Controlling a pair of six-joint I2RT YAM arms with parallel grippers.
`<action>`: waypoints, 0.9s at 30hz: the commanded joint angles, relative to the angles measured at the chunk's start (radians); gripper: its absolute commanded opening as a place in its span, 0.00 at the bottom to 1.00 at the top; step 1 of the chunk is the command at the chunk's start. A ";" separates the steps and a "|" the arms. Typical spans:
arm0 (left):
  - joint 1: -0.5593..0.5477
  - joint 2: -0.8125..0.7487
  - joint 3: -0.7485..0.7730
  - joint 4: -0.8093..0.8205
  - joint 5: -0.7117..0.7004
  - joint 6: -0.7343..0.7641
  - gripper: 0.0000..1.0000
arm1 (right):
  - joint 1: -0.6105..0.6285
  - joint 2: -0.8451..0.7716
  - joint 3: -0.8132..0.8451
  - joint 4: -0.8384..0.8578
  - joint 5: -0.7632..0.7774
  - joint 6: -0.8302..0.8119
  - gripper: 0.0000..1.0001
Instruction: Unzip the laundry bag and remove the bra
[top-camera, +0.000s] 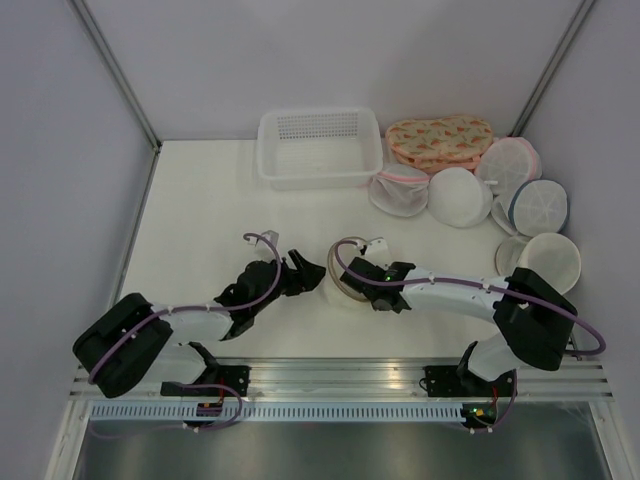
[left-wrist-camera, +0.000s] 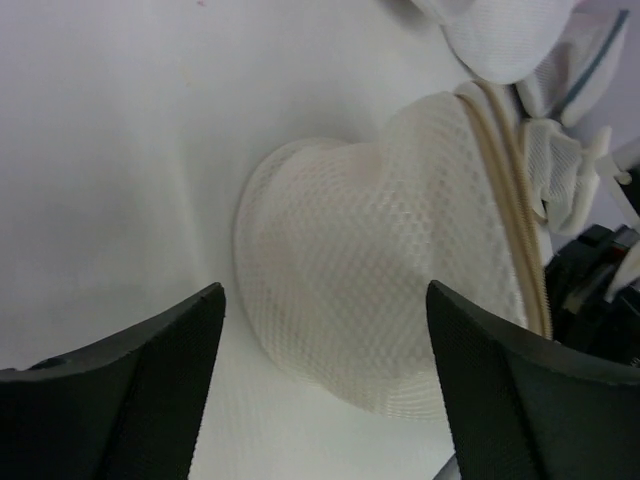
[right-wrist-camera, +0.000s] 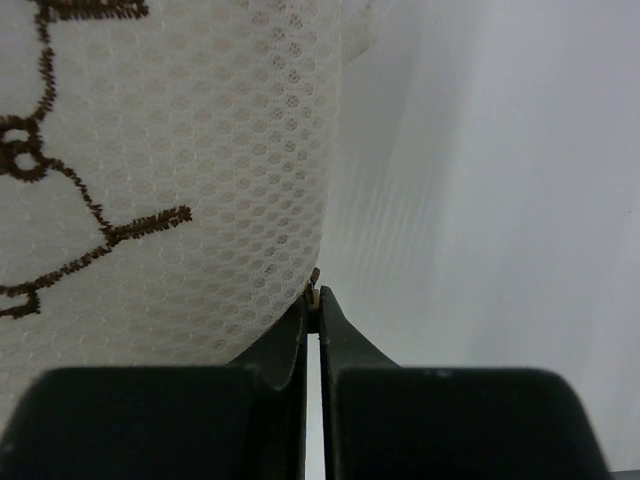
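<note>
Between both grippers sits the laundry bag (top-camera: 338, 292). My right gripper (right-wrist-camera: 313, 300) pinches its tiny zip pull (right-wrist-camera: 314, 283); my left gripper (left-wrist-camera: 325, 295) gapes wide, holding nothing. Pull now and the loose bag may just slide.

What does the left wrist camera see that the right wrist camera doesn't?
Only the left wrist view shows the laundry bag as a humped shape, its tan rim, other pouches behind it, and the left fingers wide apart. Only the right wrist view shows brown stitching on the mesh and the right fingers pinched shut on a tiny metal piece, likely the zip pull. Both show the bag's cream mesh and the white table.
</note>
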 joint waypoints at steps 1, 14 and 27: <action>0.002 0.054 0.028 0.262 0.144 0.039 0.82 | -0.002 0.013 0.006 0.042 -0.021 -0.005 0.00; 0.002 0.226 0.062 0.351 0.289 0.009 0.02 | -0.003 -0.024 -0.010 0.053 -0.025 0.005 0.00; -0.001 0.005 0.022 0.170 0.240 0.009 0.02 | 0.032 -0.338 0.079 0.014 0.068 0.012 0.75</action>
